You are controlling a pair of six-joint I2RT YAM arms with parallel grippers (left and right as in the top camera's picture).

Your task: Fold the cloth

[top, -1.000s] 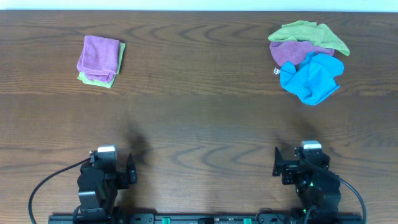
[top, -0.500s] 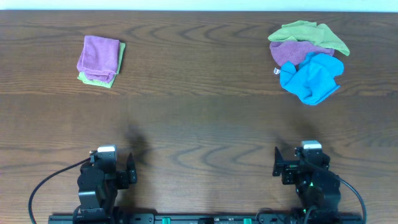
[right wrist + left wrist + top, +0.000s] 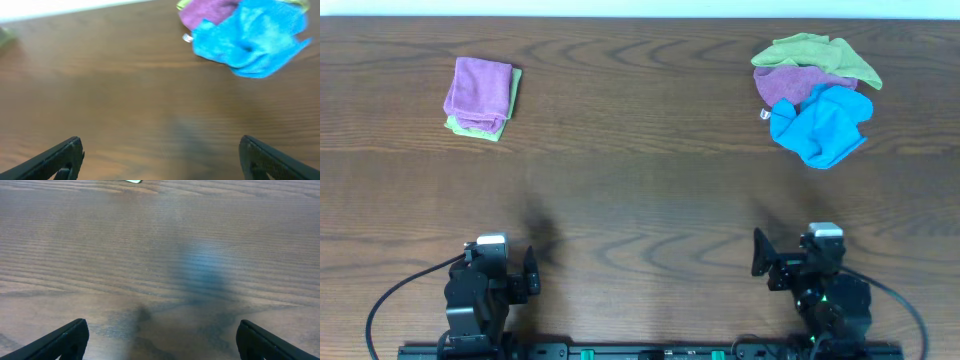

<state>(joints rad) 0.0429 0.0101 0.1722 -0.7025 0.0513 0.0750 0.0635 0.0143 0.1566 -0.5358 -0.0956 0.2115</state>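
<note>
The sky-blue cloth (image 3: 820, 125) lies crumpled at the far right of the table, on the front of a heap with a purple cloth (image 3: 798, 83) and a lime-green cloth (image 3: 815, 52). It also shows at the top right of the right wrist view (image 3: 252, 37). My left gripper (image 3: 160, 340) is open and empty at the near left edge (image 3: 490, 280). My right gripper (image 3: 160, 157) is open and empty at the near right edge (image 3: 800, 270), far from the cloth.
A folded purple cloth (image 3: 478, 92) on a folded lime-green cloth (image 3: 510, 100) lies at the far left. The wooden table (image 3: 640, 200) spans the view.
My right arm has turned slightly, its gripper shifting a little to the left. The left arm and the cloths have not moved.
</note>
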